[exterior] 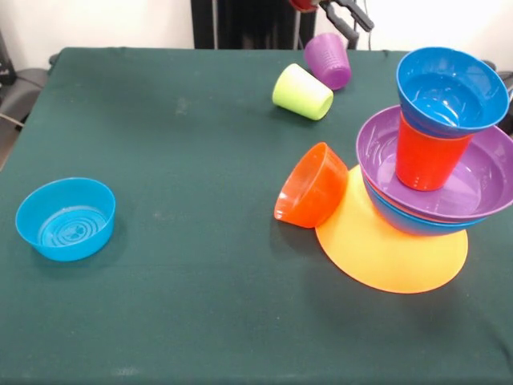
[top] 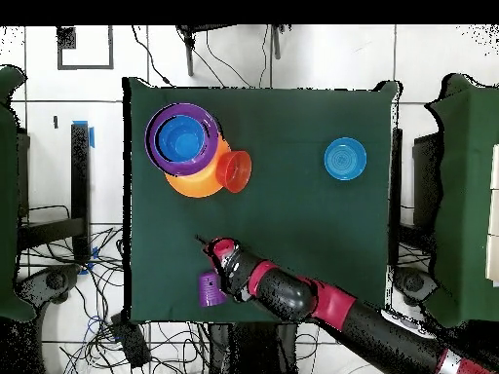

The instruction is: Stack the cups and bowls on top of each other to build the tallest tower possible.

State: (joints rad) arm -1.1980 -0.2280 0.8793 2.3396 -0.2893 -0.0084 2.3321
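I see the gripper [exterior: 346,16] at the table's far edge, just above the purple cup [exterior: 329,60]; it is open. In the overhead view the arm [top: 322,304] reaches in diagonally to the purple cup near the table [top: 292,195] edge. The lime green cup [exterior: 302,91] lies on its side just beside the purple one.

The tower [exterior: 433,168] stands near a table corner: orange-yellow bowl [exterior: 385,253] inverted at the base, purple bowl [exterior: 489,180] tilted above it, red cup [exterior: 429,160] inside that, blue bowl [exterior: 449,84] on top. A small orange bowl [exterior: 311,186] leans on its side against the base.

The light blue bowl [exterior: 66,218] sits upright, well apart at the opposite side. The centre of the table lies open between these groups.
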